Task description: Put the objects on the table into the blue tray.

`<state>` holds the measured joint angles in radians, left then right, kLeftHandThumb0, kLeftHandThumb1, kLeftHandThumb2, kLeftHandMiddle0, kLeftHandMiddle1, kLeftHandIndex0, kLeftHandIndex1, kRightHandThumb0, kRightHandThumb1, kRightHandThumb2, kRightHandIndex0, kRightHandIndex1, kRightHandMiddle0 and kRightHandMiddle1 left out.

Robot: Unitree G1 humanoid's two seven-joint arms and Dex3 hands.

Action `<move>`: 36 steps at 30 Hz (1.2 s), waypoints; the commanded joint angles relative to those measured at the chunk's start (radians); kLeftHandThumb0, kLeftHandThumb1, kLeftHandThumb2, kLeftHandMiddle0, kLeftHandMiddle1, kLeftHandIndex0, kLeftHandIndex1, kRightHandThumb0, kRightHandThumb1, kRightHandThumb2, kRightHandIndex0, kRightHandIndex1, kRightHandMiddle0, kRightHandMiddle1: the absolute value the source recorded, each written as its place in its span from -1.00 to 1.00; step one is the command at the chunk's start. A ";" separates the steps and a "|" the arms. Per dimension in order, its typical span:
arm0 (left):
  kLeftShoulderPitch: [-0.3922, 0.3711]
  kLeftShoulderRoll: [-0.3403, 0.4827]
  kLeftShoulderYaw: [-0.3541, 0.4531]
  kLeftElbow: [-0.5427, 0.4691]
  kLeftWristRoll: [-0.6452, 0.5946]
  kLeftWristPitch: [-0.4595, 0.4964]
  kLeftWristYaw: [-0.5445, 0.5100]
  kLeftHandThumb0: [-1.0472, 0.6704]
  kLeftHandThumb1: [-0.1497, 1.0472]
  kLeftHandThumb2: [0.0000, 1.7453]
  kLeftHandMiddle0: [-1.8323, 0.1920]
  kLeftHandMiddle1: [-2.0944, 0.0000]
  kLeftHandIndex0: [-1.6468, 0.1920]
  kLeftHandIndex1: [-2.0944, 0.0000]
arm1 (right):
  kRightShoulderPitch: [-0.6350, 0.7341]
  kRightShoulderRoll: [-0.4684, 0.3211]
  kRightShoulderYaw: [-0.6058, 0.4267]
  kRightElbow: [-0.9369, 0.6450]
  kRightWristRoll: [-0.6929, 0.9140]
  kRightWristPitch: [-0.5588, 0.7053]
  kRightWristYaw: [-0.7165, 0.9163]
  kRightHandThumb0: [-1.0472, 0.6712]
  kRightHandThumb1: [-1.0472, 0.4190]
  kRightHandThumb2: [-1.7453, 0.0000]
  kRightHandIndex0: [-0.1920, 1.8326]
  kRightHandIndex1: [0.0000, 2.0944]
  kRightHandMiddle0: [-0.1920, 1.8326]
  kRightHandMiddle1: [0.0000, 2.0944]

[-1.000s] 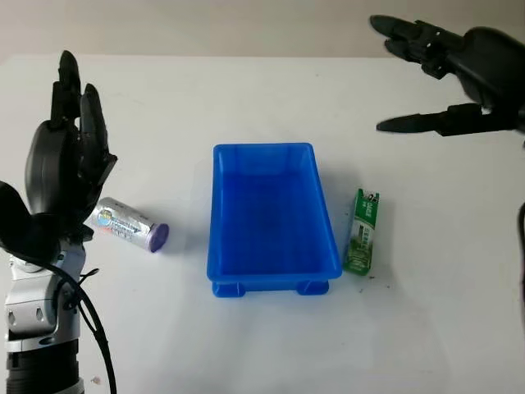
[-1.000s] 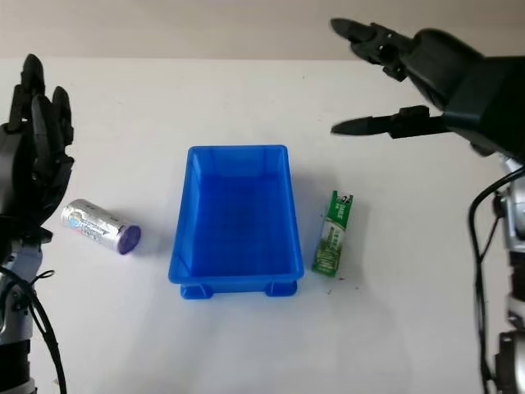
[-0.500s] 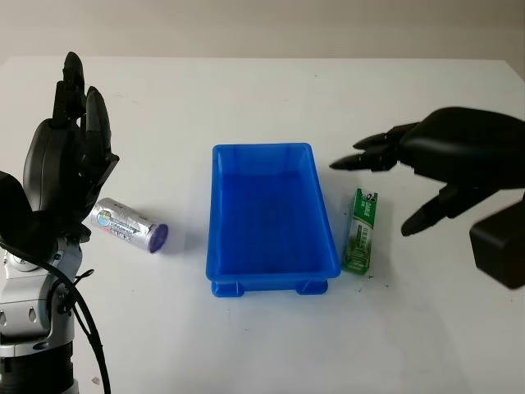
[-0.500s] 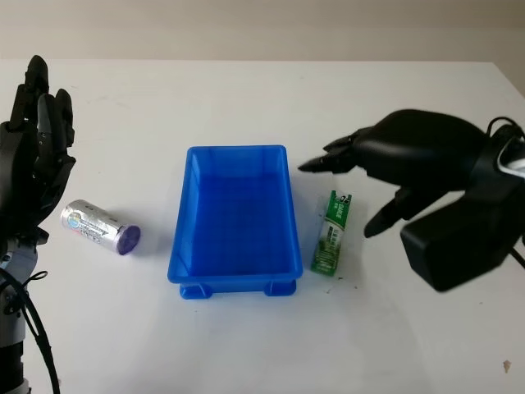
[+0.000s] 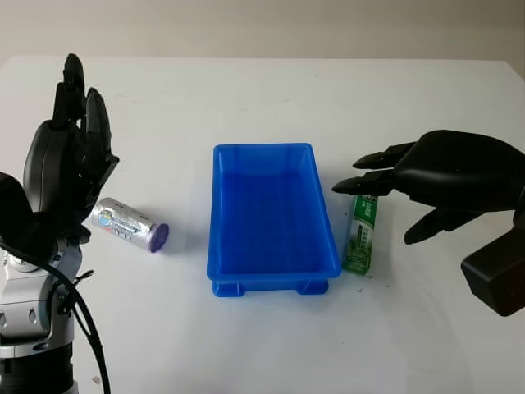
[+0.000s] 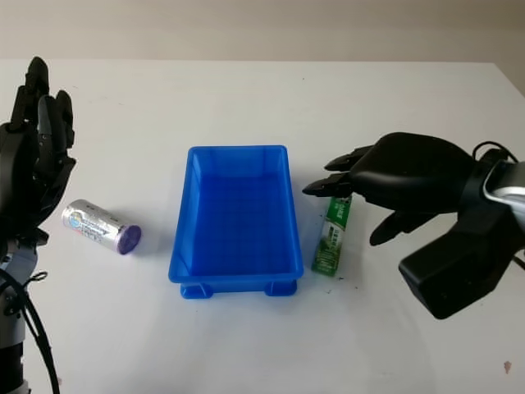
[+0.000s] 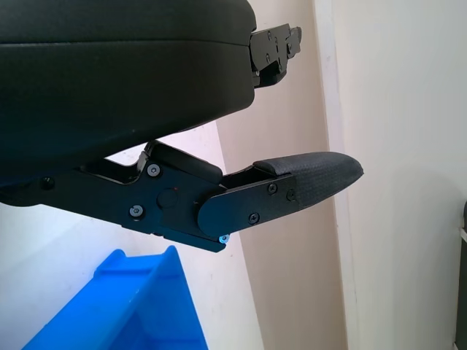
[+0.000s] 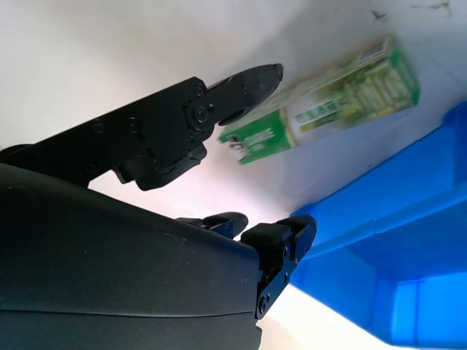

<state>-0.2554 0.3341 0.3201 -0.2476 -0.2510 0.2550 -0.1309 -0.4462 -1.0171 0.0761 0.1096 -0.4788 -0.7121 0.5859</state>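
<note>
**Blue tray flanked by two objects, right hand poised over the green box**

Blue plastic forms the tray (image 5: 267, 215), which is set at the middle of the white desk (image 5: 246, 90) with nothing inside it. Bare desk is seen beyond its far rim, toward 12 o'clock, and before its near rim, toward 6 o'clock.

At 3 o'clock of the tray, just beside its right wall, a green box (image 5: 361, 236) is laid lengthwise. White writing is printed on it, but it cannot be read. The right hand (image 5: 426, 176) is held open just above the box's far end, its fingertips (image 5: 343, 188) pointed toward the tray; nothing is grasped.

At 9 o'clock of the tray, well apart from its left wall, a silver cylinder (image 5: 130, 224) with a purple end is laid on its side. Its label is too small to be read. The left hand (image 5: 70, 156) is raised open above the desk beside the cylinder, and nothing is held.
</note>
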 commanded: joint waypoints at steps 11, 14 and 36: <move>0.022 0.003 0.011 0.004 -0.006 -0.018 -0.011 -0.65 1.00 -0.25 1.00 1.00 1.00 1.00 | -0.030 0.072 0.116 0.309 -0.226 -0.266 -0.338 -0.11 -0.93 0.94 -0.43 -0.45 -0.53 -0.19; 0.023 0.003 0.012 0.004 -0.003 -0.018 -0.009 -0.65 1.00 -0.25 1.00 1.00 1.00 1.00 | -0.040 0.072 0.142 0.358 -0.290 -0.307 -0.424 -0.12 -0.96 0.94 -0.59 0.00 -0.61 0.13; 0.026 0.004 0.007 0.014 0.003 -0.027 -0.018 -0.64 1.00 -0.22 1.00 1.00 1.00 1.00 | -0.324 0.052 0.259 0.628 -0.652 -0.086 -1.067 -0.43 -1.00 0.56 0.06 1.00 -0.21 1.00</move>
<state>-0.2347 0.3344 0.3261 -0.2316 -0.2515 0.2374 -0.1485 -0.7309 -0.9577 0.3304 0.7182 -1.1354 -0.8111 -0.4657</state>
